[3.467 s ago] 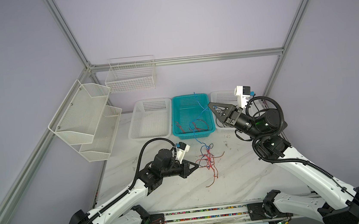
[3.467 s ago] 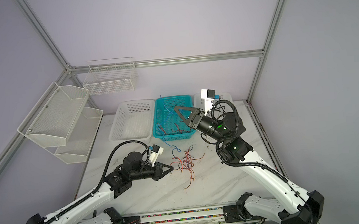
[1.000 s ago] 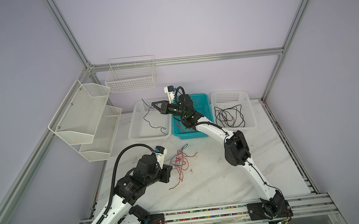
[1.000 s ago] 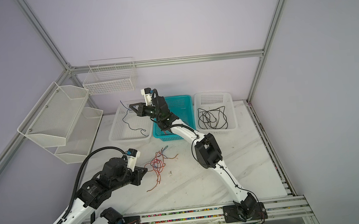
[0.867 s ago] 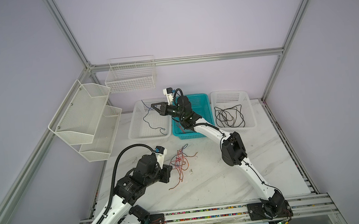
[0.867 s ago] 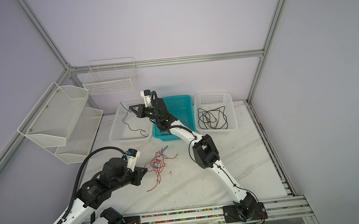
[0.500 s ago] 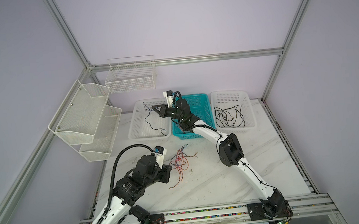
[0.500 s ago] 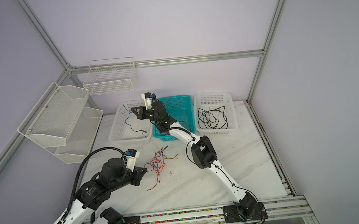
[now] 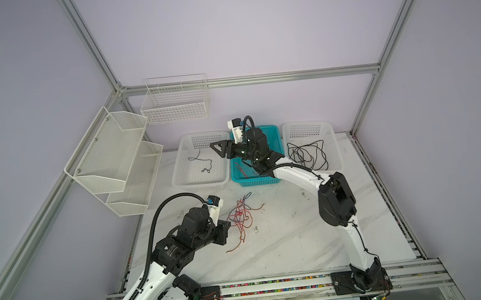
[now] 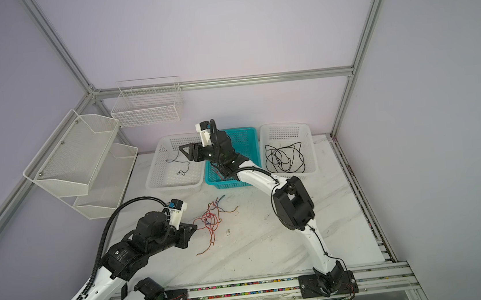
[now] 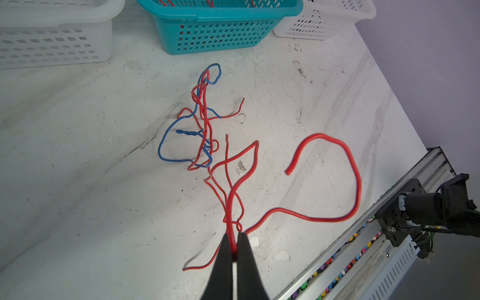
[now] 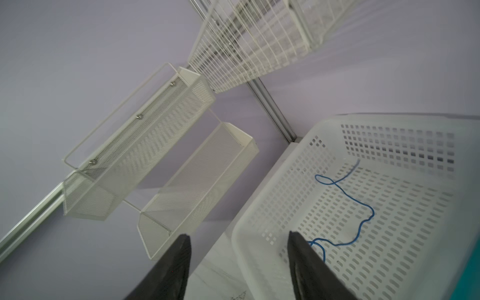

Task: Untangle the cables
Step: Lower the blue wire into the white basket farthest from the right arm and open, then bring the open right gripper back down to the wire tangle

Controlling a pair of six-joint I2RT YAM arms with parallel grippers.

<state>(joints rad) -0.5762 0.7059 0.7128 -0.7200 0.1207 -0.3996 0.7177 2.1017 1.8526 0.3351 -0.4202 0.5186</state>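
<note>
A tangle of red and blue cables (image 9: 241, 216) (image 10: 211, 216) (image 11: 205, 124) lies on the marble table in front of the baskets. My left gripper (image 11: 235, 235) (image 9: 228, 225) (image 10: 194, 228) is shut on a red cable at the tangle's near end. My right gripper (image 12: 239, 235) (image 9: 215, 150) (image 10: 185, 153) reaches across the teal basket (image 9: 272, 129) and hangs open over the left white basket (image 9: 185, 180). A blue cable (image 12: 358, 205) lies loose in that basket. Black cables (image 9: 307, 154) (image 10: 283, 157) fill the right white basket (image 9: 332, 136). Red cables (image 9: 242, 170) lie in the teal basket.
Two mesh shelves (image 9: 113, 157) hang on the left wall and a wire basket (image 9: 174, 103) on the back wall. A metal rail (image 9: 276, 282) (image 11: 363, 259) runs along the table's front edge, where the right arm's base (image 9: 363, 280) is mounted.
My right arm swung from the right side to over the left white basket, then opened; the blue cable it held now lies in that basket. My left gripper stays shut on the red cable.
</note>
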